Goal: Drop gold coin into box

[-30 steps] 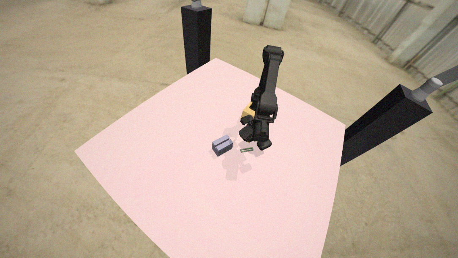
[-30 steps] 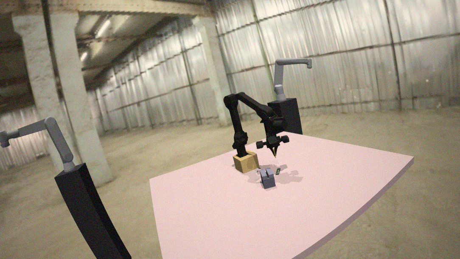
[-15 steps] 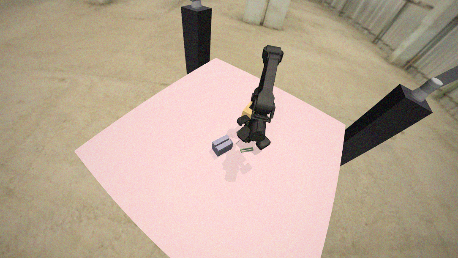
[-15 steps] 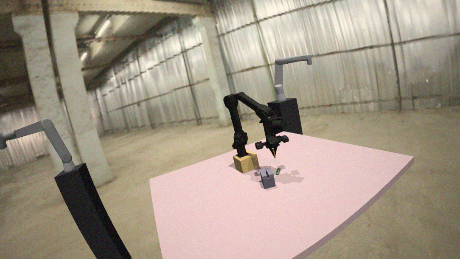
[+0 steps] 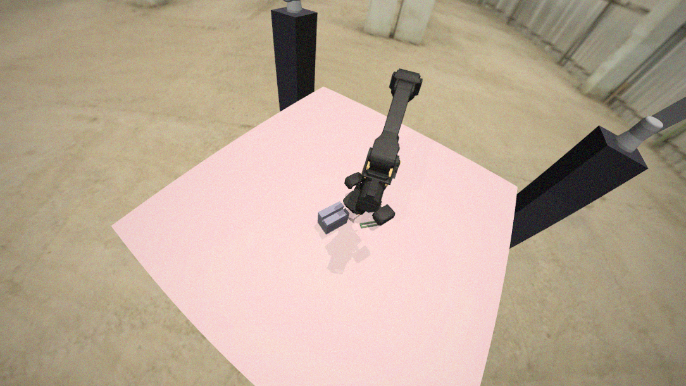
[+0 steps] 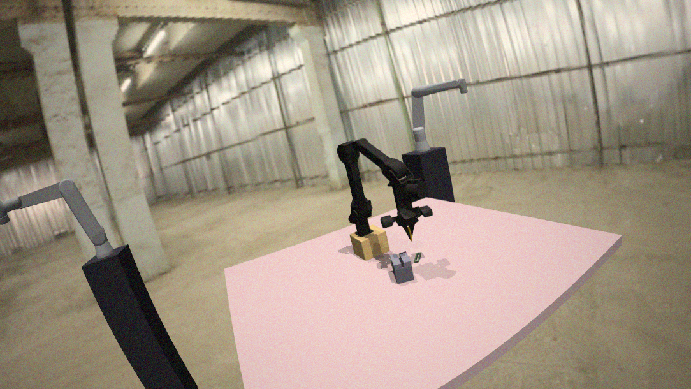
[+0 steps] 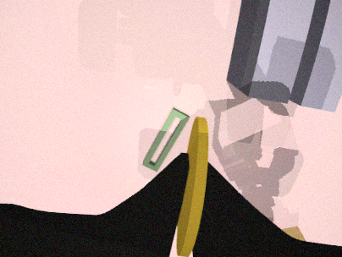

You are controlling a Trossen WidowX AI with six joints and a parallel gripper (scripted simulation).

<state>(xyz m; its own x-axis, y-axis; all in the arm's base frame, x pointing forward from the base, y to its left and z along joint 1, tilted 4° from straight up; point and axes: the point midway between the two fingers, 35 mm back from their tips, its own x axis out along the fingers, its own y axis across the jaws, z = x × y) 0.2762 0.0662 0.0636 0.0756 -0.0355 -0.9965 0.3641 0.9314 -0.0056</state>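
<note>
My gripper point(image 6: 410, 236) point(image 7: 189, 161) is shut on the gold coin point(image 6: 409, 230) point(image 7: 199, 169) and holds it on edge in the air above the table. In the top view the arm hides the coin. The dark-green holder point(image 5: 362, 225) point(image 6: 416, 261) point(image 7: 179, 113) lies empty on the table, left of the coin in the wrist view. The closed grey box point(image 5: 335, 221) point(image 6: 403, 274) point(image 7: 288, 25) is at the upper right of the wrist view, away from the coin. Its slot point(image 7: 308, 59) runs in roughly the coin's direction there, slightly more tilted.
The arm's wooden base block point(image 6: 363, 248) stands on the pink table point(image 5: 216, 230) point(image 6: 309, 314), behind the box in the exterior view. Two dark pedestals point(image 5: 295, 57) point(image 6: 130, 309) with grey arms stand beyond the table edges. Arm shadows fall around the box and holder.
</note>
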